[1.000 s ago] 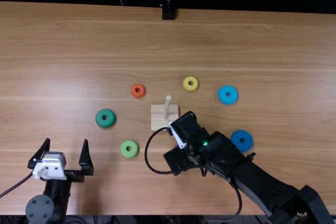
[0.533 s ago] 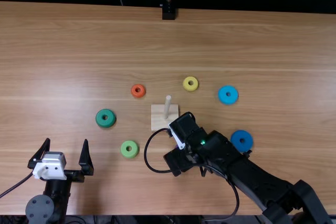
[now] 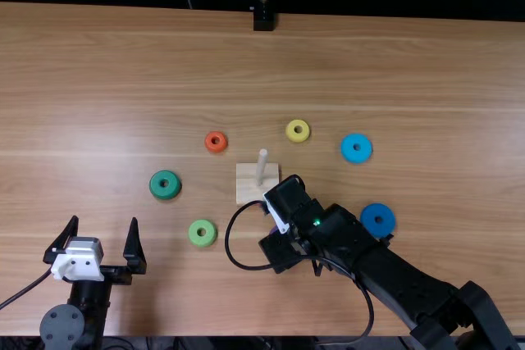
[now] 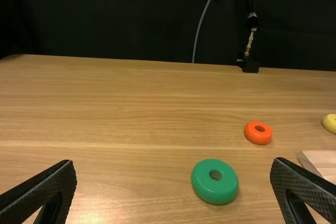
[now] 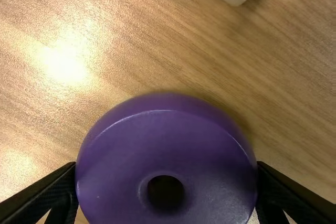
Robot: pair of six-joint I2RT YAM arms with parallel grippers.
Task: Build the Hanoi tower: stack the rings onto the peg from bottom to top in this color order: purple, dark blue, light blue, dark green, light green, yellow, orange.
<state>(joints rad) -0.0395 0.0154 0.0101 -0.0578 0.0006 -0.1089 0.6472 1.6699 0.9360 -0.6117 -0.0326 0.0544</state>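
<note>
In the top view my right gripper [image 3: 276, 230] is low beside the near side of the wooden base [image 3: 248, 186] with its bare upright peg [image 3: 262, 168]. My right gripper [image 5: 166, 165] is shut on the purple ring [image 5: 168, 153], one finger against each side. My left gripper [image 3: 104, 220], also my left gripper [image 4: 173, 163], stands open at the near left, holding nothing. Around the base lie the dark green ring [image 3: 165, 184], light green ring [image 3: 203, 233], orange ring [image 3: 216, 142], yellow ring [image 3: 298, 130], light blue ring [image 3: 356, 147] and dark blue ring [image 3: 378, 220].
My right arm [image 3: 410, 280] stretches diagonally over the near right of the table, passing close to the dark blue ring. Its cable loops out left, between the base and the light green ring. A black stand [image 3: 263, 19] is at the far edge.
My right gripper's fingers have drawn together onto the purple ring, and its arm has shifted slightly. The left arm and the other rings have kept still.
</note>
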